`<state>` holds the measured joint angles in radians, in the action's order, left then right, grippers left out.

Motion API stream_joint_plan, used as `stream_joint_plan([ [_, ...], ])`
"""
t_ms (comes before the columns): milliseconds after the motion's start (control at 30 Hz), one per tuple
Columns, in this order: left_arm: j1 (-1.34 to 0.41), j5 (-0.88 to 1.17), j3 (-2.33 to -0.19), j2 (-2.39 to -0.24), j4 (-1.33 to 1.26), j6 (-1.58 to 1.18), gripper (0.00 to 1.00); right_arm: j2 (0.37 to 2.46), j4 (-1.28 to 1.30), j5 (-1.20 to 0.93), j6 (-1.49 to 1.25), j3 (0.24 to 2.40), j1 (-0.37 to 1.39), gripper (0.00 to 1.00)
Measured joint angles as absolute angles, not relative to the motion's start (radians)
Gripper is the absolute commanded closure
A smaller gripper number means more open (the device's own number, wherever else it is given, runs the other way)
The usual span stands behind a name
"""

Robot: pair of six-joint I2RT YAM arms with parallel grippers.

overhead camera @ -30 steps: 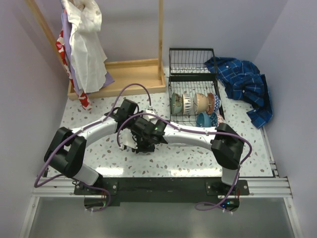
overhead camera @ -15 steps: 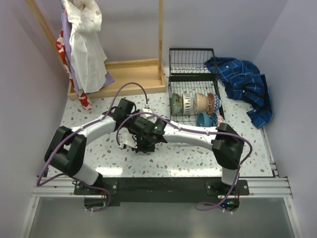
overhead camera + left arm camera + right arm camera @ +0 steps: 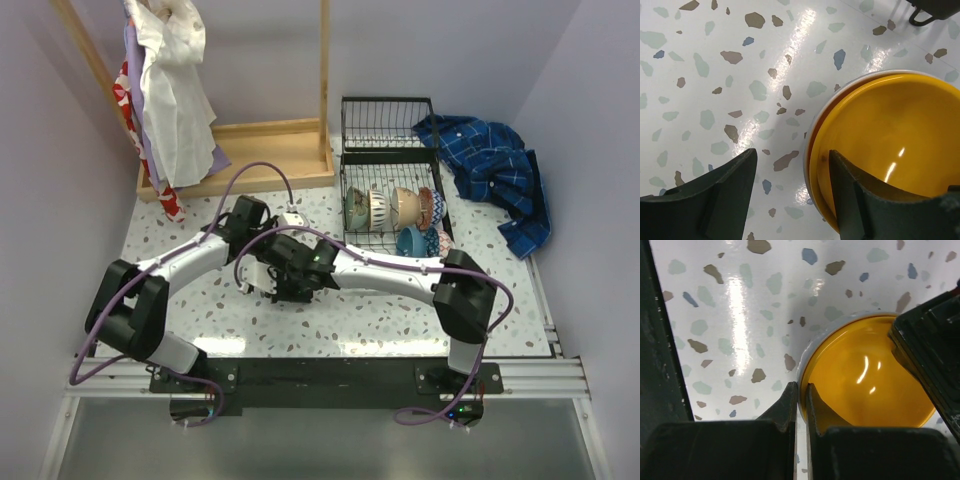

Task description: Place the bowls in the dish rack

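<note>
The pickup of one bowl is in hand. A yellow bowl (image 3: 865,385) sits on the counter (image 3: 715,75), at the centre of the top view beneath both arms. Its rim is pinched by the right gripper (image 3: 801,400), clenched with one finger inside and one outside. The left gripper (image 3: 790,160) is released, its fingers set wide astride the rim. Several bowls (image 3: 395,208) are stood in the dish rack (image 3: 388,125), right of centre. A lift is called for next, then a carry to a free slot, with the bowl probably tipped on edge between the prongs.
</note>
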<state>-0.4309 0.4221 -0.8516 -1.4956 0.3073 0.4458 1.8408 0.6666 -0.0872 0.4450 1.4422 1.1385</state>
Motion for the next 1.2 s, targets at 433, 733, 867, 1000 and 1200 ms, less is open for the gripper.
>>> stream_joint_plan([
  [433, -0.430, 0.461, -0.857, -1.507, 0.302, 0.384, 0.62, 1.780, 0.511, -0.002, 0.492, 1.280, 1.145, 1.00],
  [733, -0.429, 0.490, -0.869, -1.539, 0.300, 0.374, 0.92, 1.780, 0.477, 0.019, 0.494, 1.275, 1.149, 1.00],
  [867, -0.429, 0.487, -0.892, -1.564, 0.293, 0.340, 1.00, 1.780, 0.437, 0.019, 0.473, 1.277, 1.154, 1.00],
  [1000, -0.429, 0.483, -0.902, -1.564, 0.292, 0.325, 1.00, 1.780, 0.436, 0.034, 0.458, 1.279, 1.153, 0.64],
  [1200, -0.419, 0.445, -0.902, -1.554, 0.326, 0.344, 1.00, 1.767, 0.508, 0.070, 0.467, 1.309, 1.149, 0.32],
])
